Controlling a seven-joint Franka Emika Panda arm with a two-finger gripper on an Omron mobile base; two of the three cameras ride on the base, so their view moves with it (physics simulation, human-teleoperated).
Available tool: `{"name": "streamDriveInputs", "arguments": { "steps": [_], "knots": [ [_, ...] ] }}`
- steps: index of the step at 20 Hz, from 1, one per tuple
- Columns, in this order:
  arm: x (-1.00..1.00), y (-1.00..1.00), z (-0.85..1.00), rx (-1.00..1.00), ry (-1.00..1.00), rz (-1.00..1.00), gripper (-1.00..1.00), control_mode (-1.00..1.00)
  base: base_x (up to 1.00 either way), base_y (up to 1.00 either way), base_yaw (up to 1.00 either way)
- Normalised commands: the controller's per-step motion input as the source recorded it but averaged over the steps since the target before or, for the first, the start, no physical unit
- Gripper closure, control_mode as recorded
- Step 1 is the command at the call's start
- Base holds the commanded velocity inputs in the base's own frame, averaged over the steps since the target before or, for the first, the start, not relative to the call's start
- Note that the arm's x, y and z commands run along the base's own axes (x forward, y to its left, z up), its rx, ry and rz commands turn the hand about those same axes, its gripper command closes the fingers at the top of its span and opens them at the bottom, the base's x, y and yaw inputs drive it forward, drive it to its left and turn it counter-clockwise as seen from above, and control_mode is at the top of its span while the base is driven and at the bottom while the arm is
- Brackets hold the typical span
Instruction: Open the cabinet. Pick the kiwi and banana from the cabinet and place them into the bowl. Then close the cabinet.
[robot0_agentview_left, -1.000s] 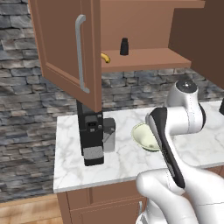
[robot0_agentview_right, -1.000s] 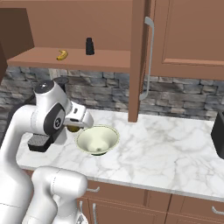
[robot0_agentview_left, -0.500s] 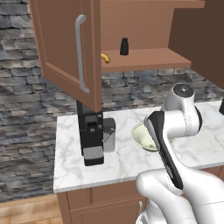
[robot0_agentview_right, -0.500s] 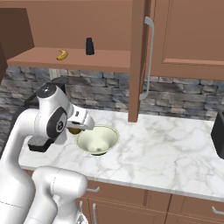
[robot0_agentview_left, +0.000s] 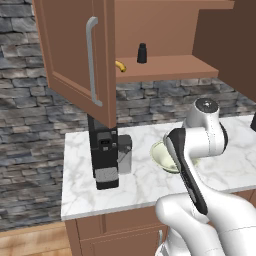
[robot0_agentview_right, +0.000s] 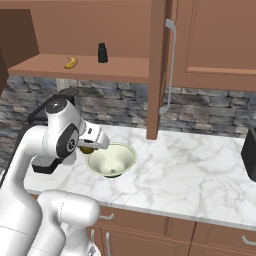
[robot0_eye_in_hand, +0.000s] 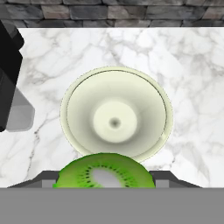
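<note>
Grey stone backsplash runs behind a white marble tabletop (robot0_agentview_right: 200, 165), and above it hangs the cabinet (robot0_agentview_left: 75, 55) with both panelled doors swung open, each carrying a long silver bar handle (robot0_agentview_left: 91, 60). On the bare wooden shelf (robot0_agentview_right: 100, 67) inside lie the banana (robot0_agentview_right: 71, 62), yellow and curved, and just to one side of it a small black bottle-shaped object (robot0_agentview_right: 102, 52), standing upright; the two are near each other but apart. Down on the tabletop sits the bowl (robot0_agentview_right: 111, 160), pale cream-green, round and with nothing inside it in the hand view, where its rim (robot0_eye_in_hand: 70, 94) is seen from almost straight above. A black coffee machine (robot0_agentview_left: 105, 155) stands to one side of the bowl, near it but not touching. The end effector (robot0_agentview_right: 89, 146) hangs at the bowl's near edge, above it, its fingers closed around the kiwi (robot0_eye_in_hand: 103, 170); the hand view shows the fruit's bright green cut face with a pale core and dark seeds, held between the two finger tips just over the bowl's rim.
</note>
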Motion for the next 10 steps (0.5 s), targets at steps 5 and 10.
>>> {"name": "streamDriveInputs", "arguments": {
  "steps": [5, 10],
  "knots": [
    [0.07, -0.03, -0.08, 0.0, 0.0, 0.0, 1.0, -1.0, 0.0, 0.0, 0.0],
    [0.07, -0.05, -0.07, 0.0, 0.0, 0.0, 1.0, -1.0, 0.0, 0.0, 0.0]
  ]
}}
